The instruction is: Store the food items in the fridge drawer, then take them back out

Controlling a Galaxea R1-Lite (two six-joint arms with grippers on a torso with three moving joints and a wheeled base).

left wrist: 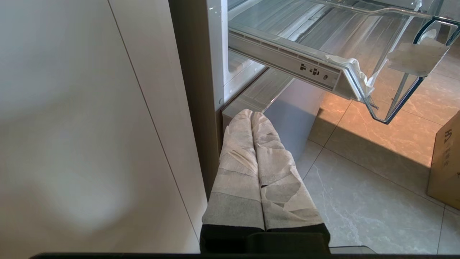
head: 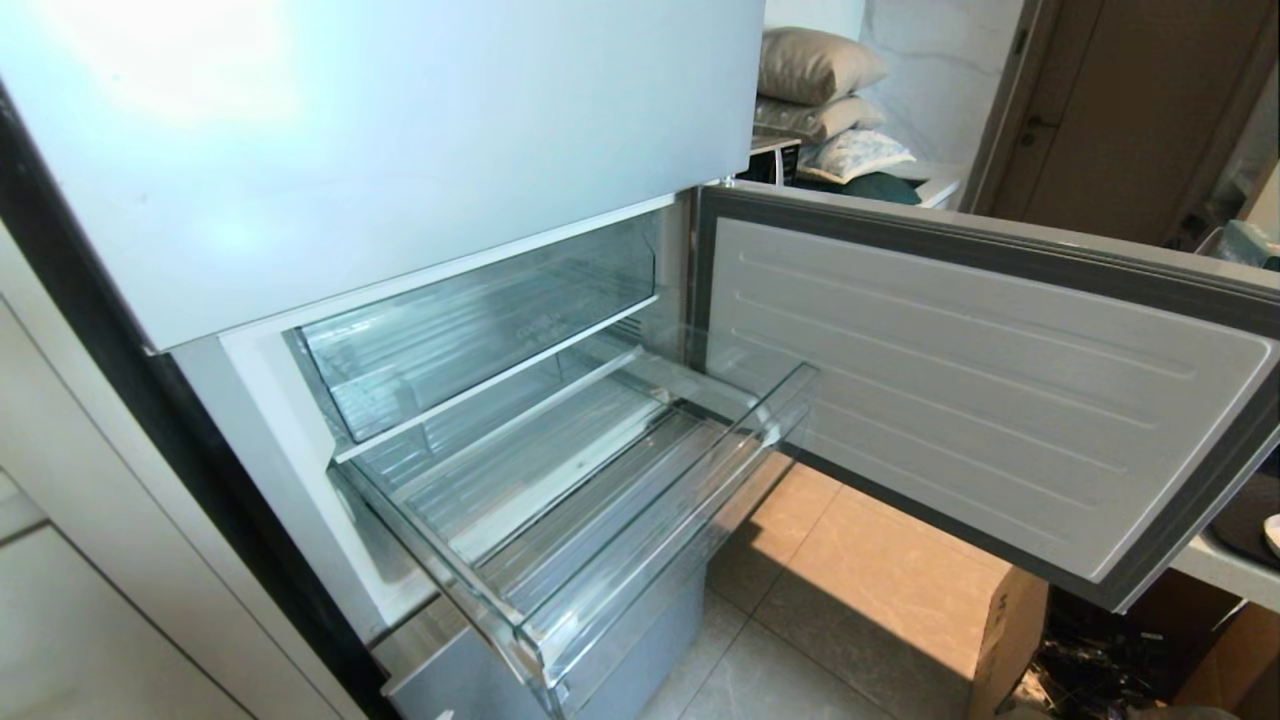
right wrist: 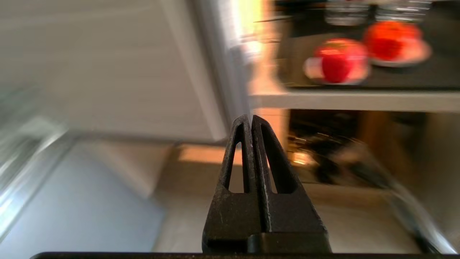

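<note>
The clear fridge drawer (head: pixel 640 560) stands pulled out and holds nothing; its taped front corner (left wrist: pixel 413 57) shows in the left wrist view. Two red food items (right wrist: pixel 339 59) (right wrist: pixel 390 39) rest on small plates on a dark counter, seen only in the blurred right wrist view. My right gripper (right wrist: pixel 251 118) is shut on nothing, low and well short of the counter. Down beside the fridge's lower left corner my left gripper (left wrist: pixel 251 113) hangs shut and empty, its fingers wrapped in pale tape. Neither gripper appears in the head view.
The fridge door (head: pixel 980 390) hangs open to the right, above tiled floor (head: pixel 860 580). A second clear bin (head: pixel 470 320) sits above the drawer. A cardboard box (head: pixel 1005 640) and a white counter edge (head: pixel 1225 570) are at lower right. A pale cabinet wall (left wrist: pixel 90 126) is left of the fridge.
</note>
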